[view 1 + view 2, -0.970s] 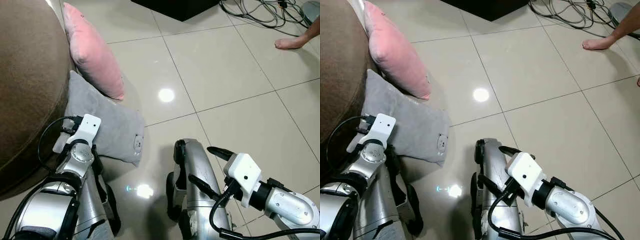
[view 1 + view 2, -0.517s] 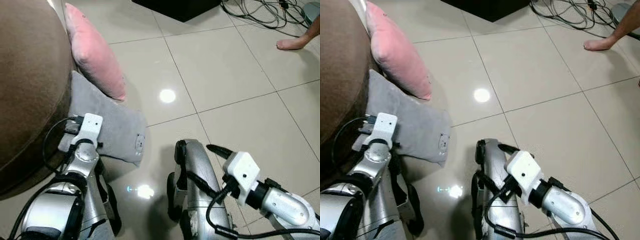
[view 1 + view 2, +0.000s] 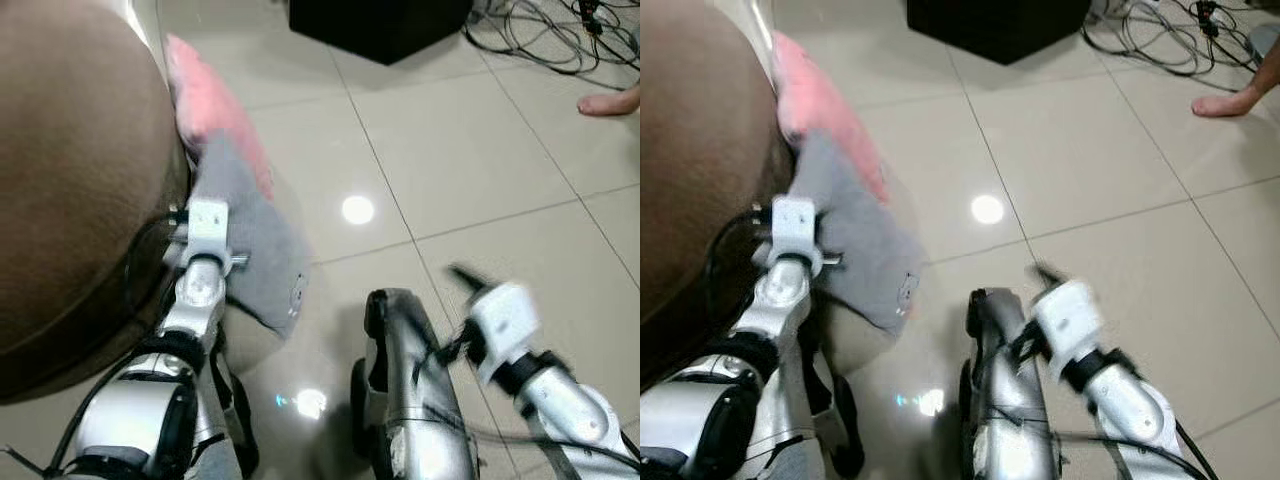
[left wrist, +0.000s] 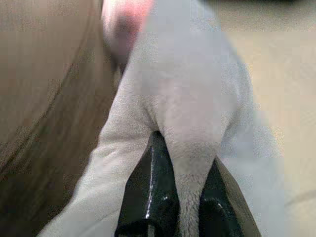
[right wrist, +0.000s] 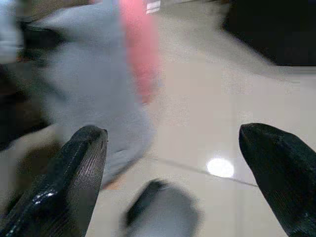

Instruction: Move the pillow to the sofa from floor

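Left gripper [image 4: 185, 207] is pinching a fold of the grey pillow [image 4: 197, 98], its two fingers [image 4: 150, 197] closing tight on the fabric with a ridge of it squeezed up between them. The pillow is hanging off the tiles [image 3: 480, 160], draping down from the grip, its upper part pressing against the side of the brown sofa [image 3: 70, 180] and its lower corner dangling just above the floor. Pink pillow [image 3: 215, 110] is leaning against the sofa just beyond the grey one, the two touching. Right gripper [image 5: 182, 163] is hovering over the floor with fingers spread wide, gripping nothing; it is sitting well apart from the sofa, blurring in the head views. Robot's silver legs [image 3: 405, 400] are standing near the sofa's foot. A ceiling light is glinting on the tiles [image 3: 357, 209] beside the grey pillow. Farther from the sofa, a black box [image 3: 385, 25] and a tangle of cables [image 3: 545, 40] are lying on the floor, and a person's bare foot [image 3: 610, 102] is resting near the cables.
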